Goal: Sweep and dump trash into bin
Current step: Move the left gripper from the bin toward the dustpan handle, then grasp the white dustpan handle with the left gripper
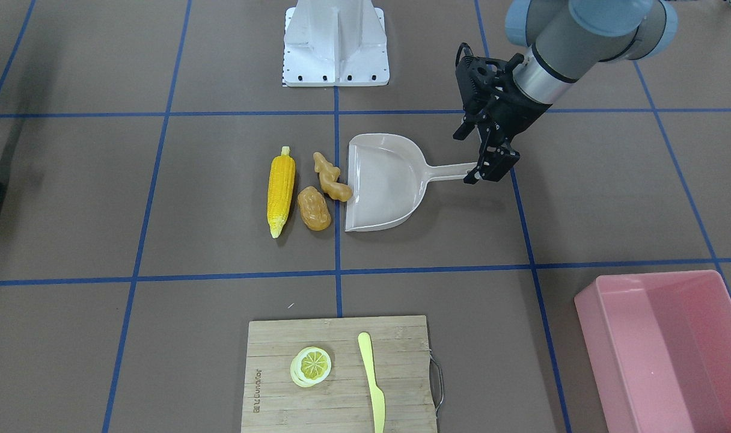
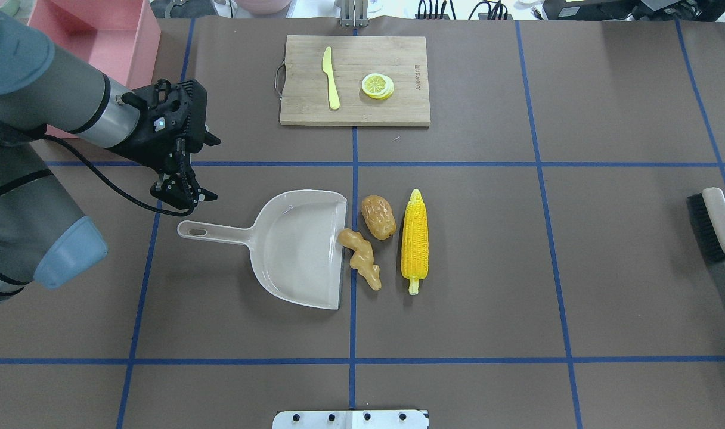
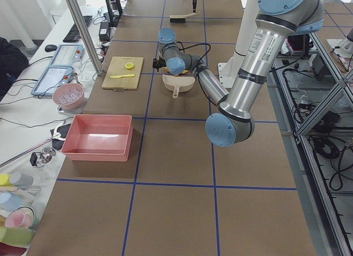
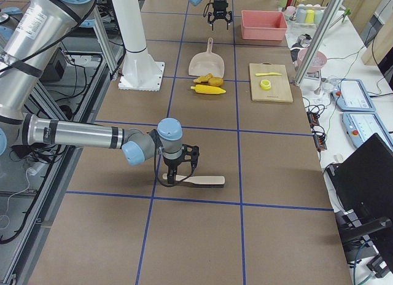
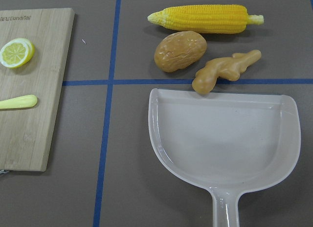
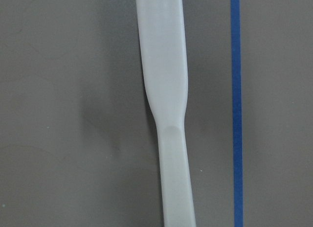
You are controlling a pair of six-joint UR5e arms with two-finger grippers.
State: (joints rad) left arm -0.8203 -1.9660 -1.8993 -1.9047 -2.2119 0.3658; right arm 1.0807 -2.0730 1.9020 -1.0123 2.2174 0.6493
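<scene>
By the smooth dustpan's mouth lie bumpy corn, knobbly ginger and lumpy potato. The pink bin sits well apart. My left gripper is spread. Both side views show my right gripper, and I can't tell its grip.

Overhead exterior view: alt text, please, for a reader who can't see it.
The left gripper hovers open near the handle of a dustpan, whose mouth faces a ginger root, a potato-like lump and a corn cob. A cutting board lies beyond; the pink bin sits far left.
</scene>
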